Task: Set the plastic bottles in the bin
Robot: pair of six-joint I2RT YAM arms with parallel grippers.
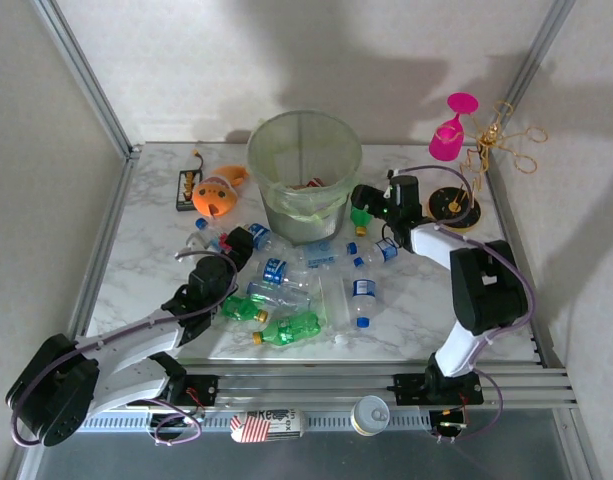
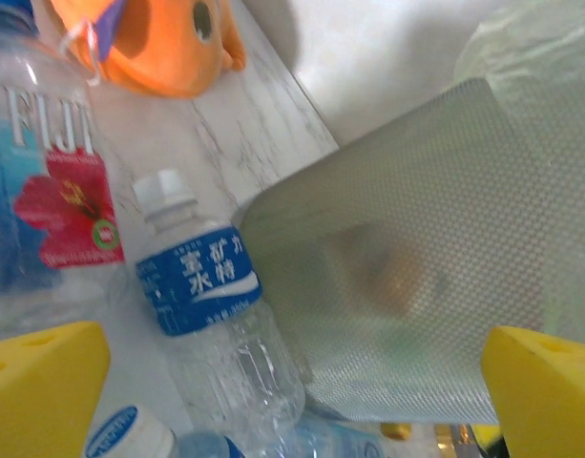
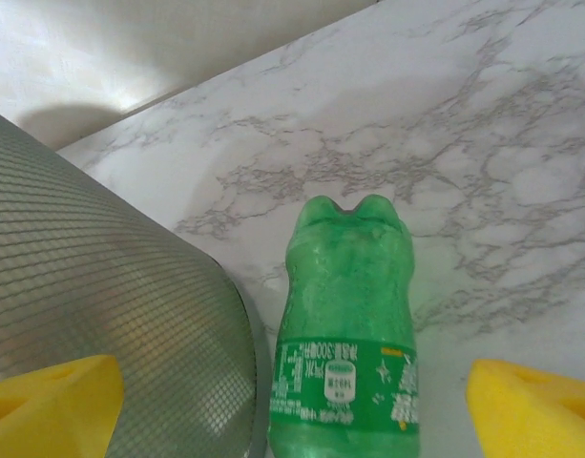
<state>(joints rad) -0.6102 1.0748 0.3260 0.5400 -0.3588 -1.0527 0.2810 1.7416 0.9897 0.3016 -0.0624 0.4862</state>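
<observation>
Little looks done: the plastic bottles (image 1: 286, 295) lie scattered on the surface (image 1: 146, 270) in front of the bin (image 1: 276, 200), whose liner holds something reddish I cannot identify. The right tool (image 3: 297, 405) is released, with its pads either side of a green bottle (image 3: 344, 324) beside the bin's wall. The left tool (image 2: 292, 382), equally released, hovers over a blue-labelled clear bottle (image 2: 201, 286).

The bin (image 1: 304, 172) is seen at the back middle of the marble table (image 1: 146, 260), with the plastic bottles (image 1: 289, 328) strewn before it. The right gripper (image 1: 360, 205) is placed over a green bottle (image 1: 359, 219) beside the bin; the left gripper (image 1: 248, 241) is set among clear bottles (image 1: 276, 270)
</observation>
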